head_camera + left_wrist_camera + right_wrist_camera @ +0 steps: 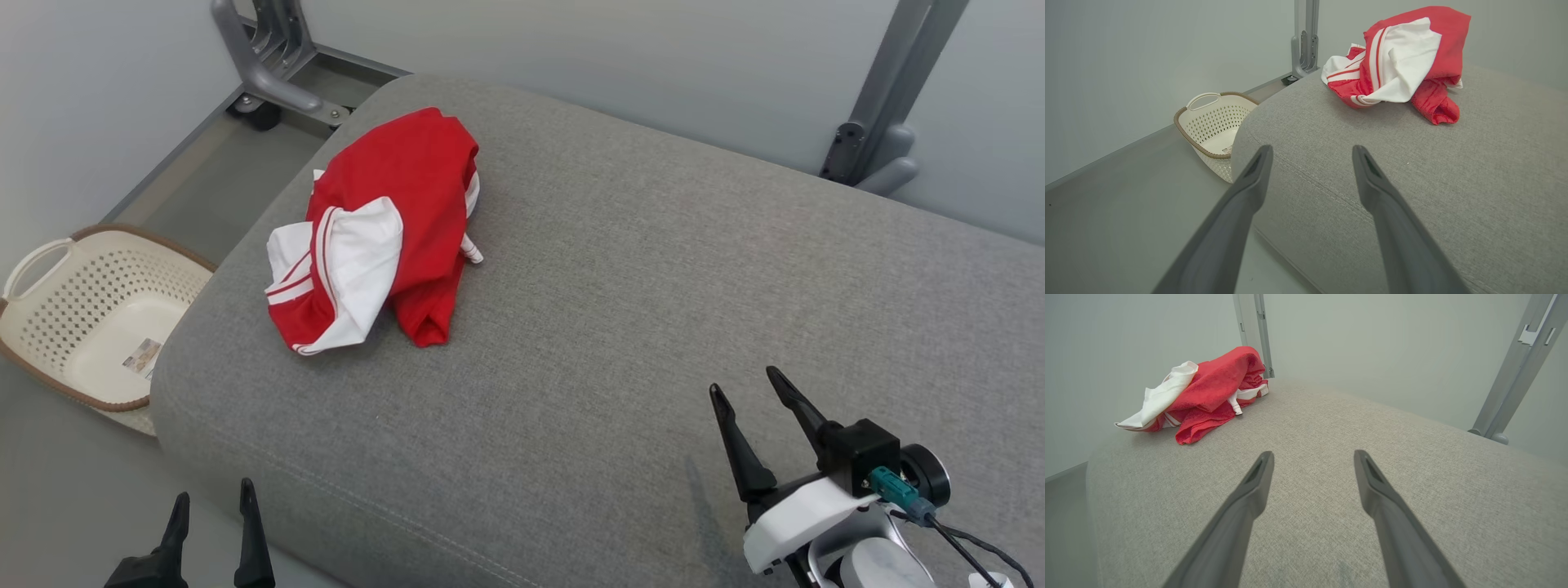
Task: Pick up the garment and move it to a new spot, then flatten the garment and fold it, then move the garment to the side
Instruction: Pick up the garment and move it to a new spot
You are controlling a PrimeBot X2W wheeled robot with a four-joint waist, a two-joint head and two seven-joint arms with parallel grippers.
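- Find the crumpled red-and-white sports garment heaped toward the far left corner of the grey fabric-upholstered bench, close to the left edge and well apart from both grippers.
- Note the left black two-fingered gripper spread wide with nothing in it, just off the bench's near left corner.
- Note the right black two-fingered gripper likewise wide and empty, above the near right part of the bench, fingers aimed toward the far edge.
- Judged as the very start: pick-up not yet begun, with flattening, folding and setting aside all to come.
- To pick well, approach from above with jaws wide and pinch a raised fold of red cloth near the top of the heap rather than the loose white flap, likely to peel away alone.
- Go deep enough to catch more than one layer, yet stop short of nipping the bench cover.
- Lift clear before carrying, then set down toward the middle of the bench, leaving bare cover on all sides for spreading.
- Keep away from the left edge: risk of slipping off toward the cream perforated plastic basket with brown rim on the floor beside it.
- No brand or lettering to be made out on the garment, only white stripes along red panels.
- Small sticker on the basket's bottom, print too small to read.
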